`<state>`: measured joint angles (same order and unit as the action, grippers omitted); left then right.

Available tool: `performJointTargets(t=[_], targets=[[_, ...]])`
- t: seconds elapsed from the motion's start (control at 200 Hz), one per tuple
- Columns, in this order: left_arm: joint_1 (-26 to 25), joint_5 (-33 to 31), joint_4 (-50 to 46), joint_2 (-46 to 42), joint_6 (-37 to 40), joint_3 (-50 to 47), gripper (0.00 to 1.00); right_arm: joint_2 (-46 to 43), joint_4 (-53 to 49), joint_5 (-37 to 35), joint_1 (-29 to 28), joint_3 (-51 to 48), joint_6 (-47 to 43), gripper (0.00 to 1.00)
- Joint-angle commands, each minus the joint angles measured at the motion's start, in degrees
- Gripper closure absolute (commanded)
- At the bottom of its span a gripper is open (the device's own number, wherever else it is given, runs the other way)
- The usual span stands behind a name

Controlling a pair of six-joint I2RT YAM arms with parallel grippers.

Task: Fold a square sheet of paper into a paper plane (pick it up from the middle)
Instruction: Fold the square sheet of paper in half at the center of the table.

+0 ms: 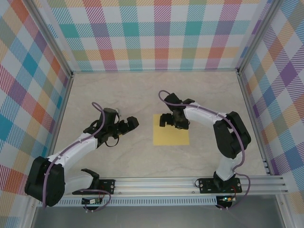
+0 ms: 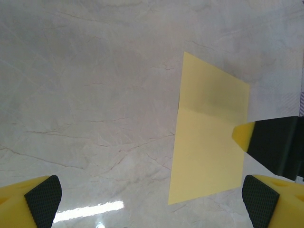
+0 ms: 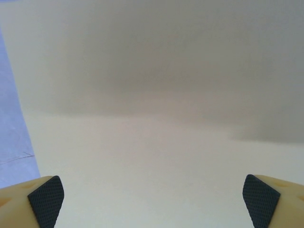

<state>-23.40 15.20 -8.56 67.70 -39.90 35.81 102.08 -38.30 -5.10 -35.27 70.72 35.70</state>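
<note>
The square sheet of paper [image 1: 171, 135] is plain yellow and lies flat on the marble table. My right gripper [image 1: 172, 119] hovers low over the sheet's far half. Its pads stand wide apart, open, with the paper [image 3: 156, 142] beneath them and nothing between them [image 3: 153, 202]. My left gripper [image 1: 128, 124] is open over bare table just left of the sheet, its pads far apart [image 2: 152, 204]. One finger of the right gripper [image 2: 273, 142] shows at the sheet's right edge. The paper plane is out of view.
The marble tabletop [image 1: 118, 95] is walled by checked panels on three sides [image 1: 152, 33]. An aluminium rail [image 1: 180, 183] with both arm bases runs along the near edge. Bare table lies around the sheet [image 2: 95, 95].
</note>
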Motion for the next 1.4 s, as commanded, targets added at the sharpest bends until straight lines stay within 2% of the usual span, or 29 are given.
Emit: performJointTargets(t=[0.0,0.065,0.155,0.33,0.665,1.11,1.395], targets=[[-0.33,2.19,4.13,2.24,-0.67,1.77,0.0,-2.89,2.78,-3.01,-0.31,-1.16,-3.59,0.0],[-0.33,4.77,4.82,4.65,-0.66,2.75,0.0,-1.92,1.82,-0.15,-0.09,-0.2,-4.51,0.0],[-0.67,7.18,5.3,7.7,-0.24,4.3,0.0,3.15,-5.97,0.64,-0.07,5.1,-3.27,0.0],[-2.58,5.93,5.16,10.06,-0.28,5.89,0.0,7.08,-8.65,-3.91,-1.21,7.88,-1.63,0.0],[-4.11,4.86,5.75,12.29,-0.54,5.65,0.0,13.93,-10.98,-2.85,-1.95,13.14,-2.57,0.0],[-4.37,4.66,5.46,13.07,-0.42,5.88,0.0,18.38,-10.22,-2.51,-2.59,9.58,-0.64,0.0],[-4.46,4.75,5.13,12.96,-0.44,5.73,0.0,18.22,-9.39,-2.26,-2.87,8.87,-0.88,0.01]])
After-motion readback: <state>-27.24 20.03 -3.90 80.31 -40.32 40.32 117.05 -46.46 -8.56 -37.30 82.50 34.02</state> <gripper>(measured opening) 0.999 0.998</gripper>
